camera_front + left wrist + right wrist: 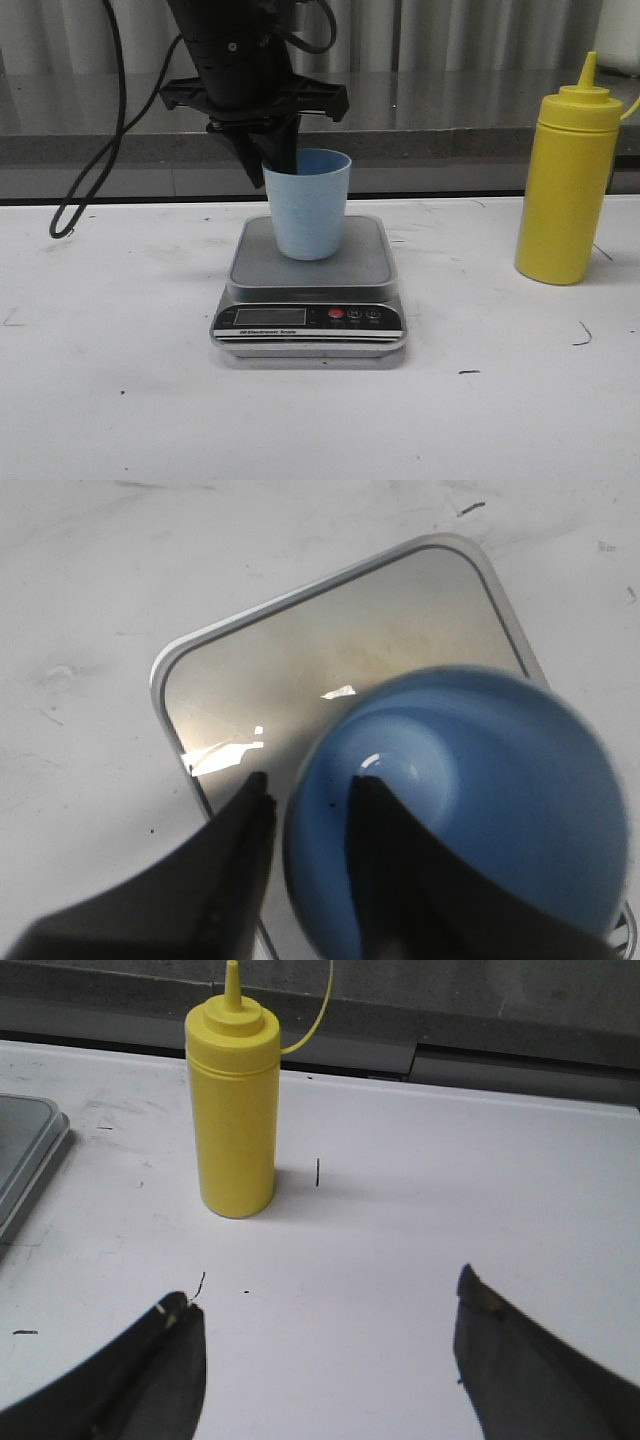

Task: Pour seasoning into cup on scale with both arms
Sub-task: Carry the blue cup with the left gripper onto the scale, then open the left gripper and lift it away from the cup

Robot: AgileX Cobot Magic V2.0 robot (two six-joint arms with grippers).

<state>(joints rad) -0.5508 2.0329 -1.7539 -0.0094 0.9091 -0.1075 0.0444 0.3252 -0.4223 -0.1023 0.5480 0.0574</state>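
The cup [311, 206] is being let go at its rim by the left hand [305, 792], one finger inside, one outside, on the scale [310, 300]. The right hand [325, 1305] is being held wide open and empty, short of the bottle [238, 1110] on the worktop [120, 400]; grasping it is judged next.

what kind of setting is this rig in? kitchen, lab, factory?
Probably a lab test bench, not a real kitchen: a bare white table scuffed with marks, only a scale, cup and yellow bottle laid out, and a plain grey ledge behind.
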